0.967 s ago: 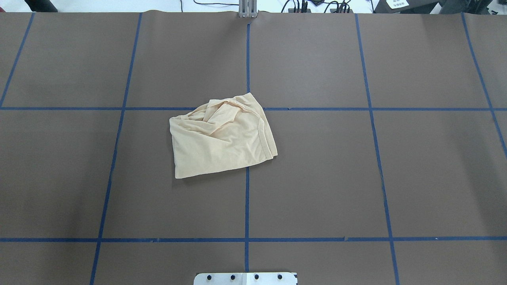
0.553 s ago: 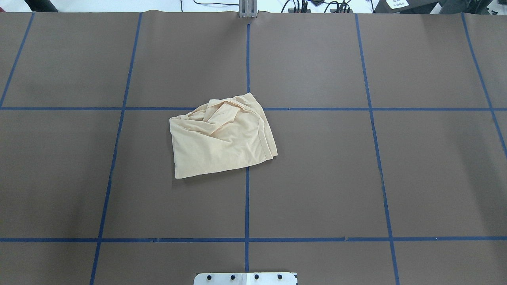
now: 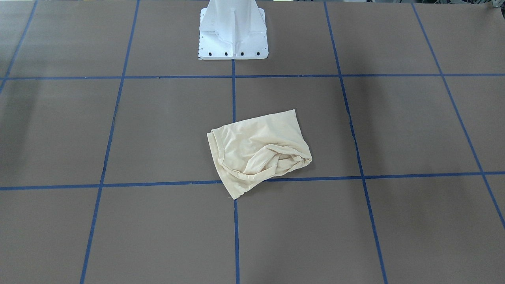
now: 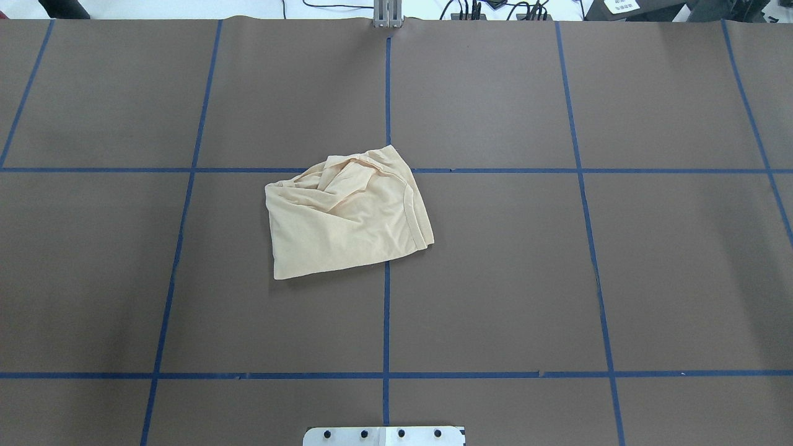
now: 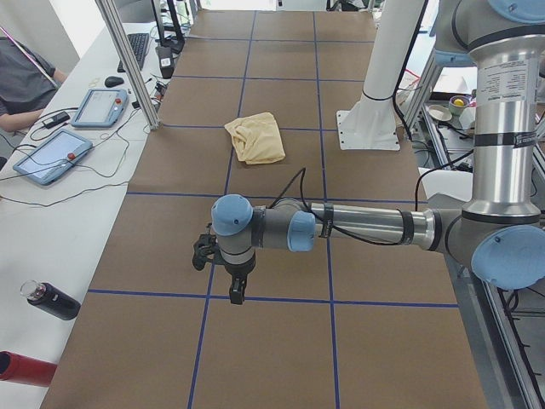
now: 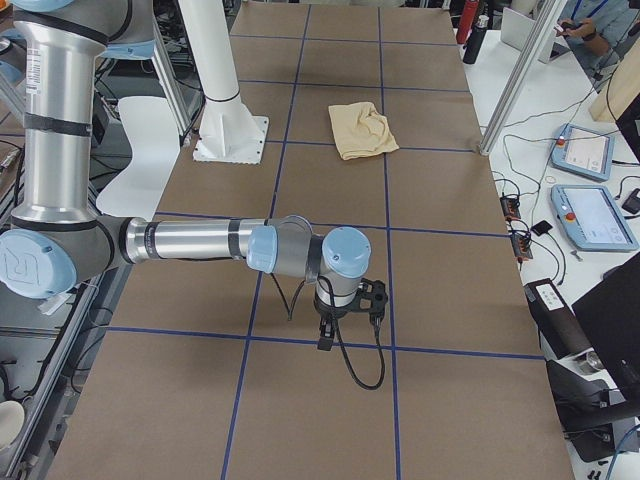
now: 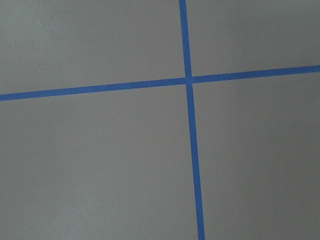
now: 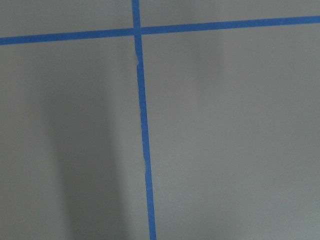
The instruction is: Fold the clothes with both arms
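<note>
On the side bench, seen from the left end, two grey tablets [image 5: 51, 156] with red buttons, a black bottle [image 5: 53, 301] and a red bottle [image 5: 21, 368] are laid out, with loose black cables among them. A person's arm [image 5: 21, 81] is seen at that bench's far corner. An aluminium post [image 5: 128, 64] is fixed at the table's edge.

The table [image 4: 557, 279] is covered in matt brown paper and divided into squares by blue tape [image 4: 386, 322]. The shirt [image 4: 347, 214] is found near the middle, mostly on the robot's left half, its right edge laid over the centre tape line. It is bunched into a rough four-sided heap: thin, soft, cream cloth, smooth on the near side and gathered into folds on the far side, with a curved seam along its right edge.

The white metal pedestal [image 3: 232, 31] is bolted down well apart from the shirt.

The left arm [image 5: 366, 226] and the right arm [image 6: 190, 240], silver tubes with light blue caps, are stretched low over opposite ends of the table, each well apart from the shirt. Their jaws are pointed down above tape crossings; whether they are apart or together cannot be told.
</note>
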`<act>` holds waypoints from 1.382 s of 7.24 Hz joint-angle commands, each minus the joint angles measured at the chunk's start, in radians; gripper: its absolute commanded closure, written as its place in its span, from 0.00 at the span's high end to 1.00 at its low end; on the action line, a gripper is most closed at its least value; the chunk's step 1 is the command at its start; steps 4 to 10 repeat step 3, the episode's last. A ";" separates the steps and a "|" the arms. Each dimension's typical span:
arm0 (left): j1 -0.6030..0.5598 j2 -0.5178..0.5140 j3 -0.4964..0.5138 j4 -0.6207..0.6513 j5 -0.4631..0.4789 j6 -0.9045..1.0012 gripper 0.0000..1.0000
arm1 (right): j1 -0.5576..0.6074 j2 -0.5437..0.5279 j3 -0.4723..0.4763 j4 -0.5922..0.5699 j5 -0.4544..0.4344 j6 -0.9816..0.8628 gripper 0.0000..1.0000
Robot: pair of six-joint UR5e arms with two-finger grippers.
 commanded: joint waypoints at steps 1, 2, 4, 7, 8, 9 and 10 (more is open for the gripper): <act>0.000 -0.001 0.000 -0.001 0.000 0.000 1.00 | 0.000 0.009 -0.035 0.038 -0.004 -0.005 1.00; 0.000 0.001 0.002 -0.001 0.000 0.003 1.00 | -0.001 0.009 -0.067 0.076 -0.002 -0.005 1.00; 0.000 0.001 0.002 -0.001 0.000 0.007 1.00 | 0.000 0.009 -0.075 0.094 -0.002 -0.005 1.00; 0.000 0.001 0.002 -0.001 0.000 0.007 1.00 | 0.000 0.009 -0.075 0.094 -0.002 -0.005 1.00; 0.000 0.001 0.002 -0.001 0.000 0.007 1.00 | 0.000 0.009 -0.075 0.094 -0.002 -0.005 1.00; 0.000 0.001 0.002 -0.001 0.000 0.007 1.00 | 0.000 0.009 -0.075 0.094 -0.002 -0.005 1.00; 0.000 0.001 0.002 -0.001 0.000 0.007 1.00 | 0.000 0.009 -0.075 0.094 -0.002 -0.005 1.00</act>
